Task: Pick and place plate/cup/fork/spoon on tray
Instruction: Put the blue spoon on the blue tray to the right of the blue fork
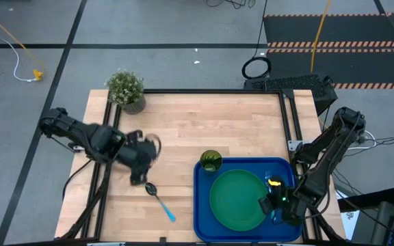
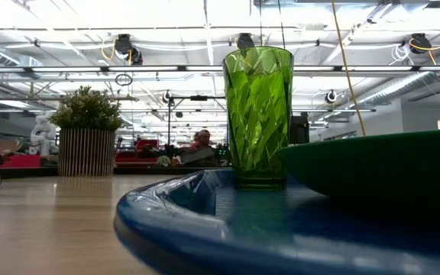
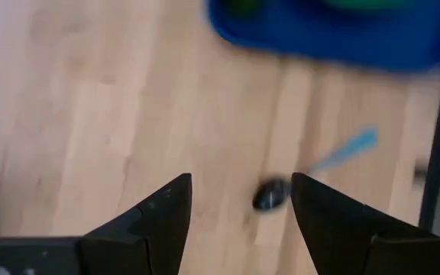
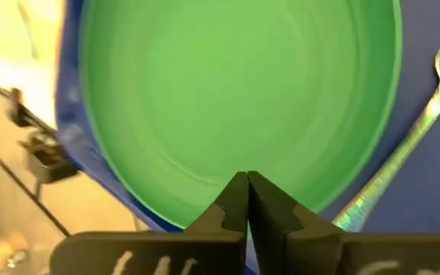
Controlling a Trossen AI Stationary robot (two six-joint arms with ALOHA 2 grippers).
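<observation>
The blue tray [image 1: 204, 205] lies at the table's near right. On it lie the green plate [image 1: 238, 199] and the yellow-green cup [image 1: 211, 161], which stands upright in the tray's far left corner. The fork [image 4: 403, 153] lies on the tray floor beside the plate; my right arm partly hides it in the high view. The spoon [image 1: 160, 201] lies flat on the table left of the tray, its dark bowl [image 3: 272, 195] toward the far edge. My left gripper [image 3: 241, 200] is open above the bowl, touching nothing. My right gripper [image 4: 247, 191] is shut and empty over the plate's rim.
A potted plant [image 1: 126, 90] stands at the table's far left corner. Black frame rails [image 1: 294, 123] run along the table's left and right sides. Bare wood [image 1: 211, 123] lies between plant and tray. A person [image 2: 202, 141] shows far off in the room behind.
</observation>
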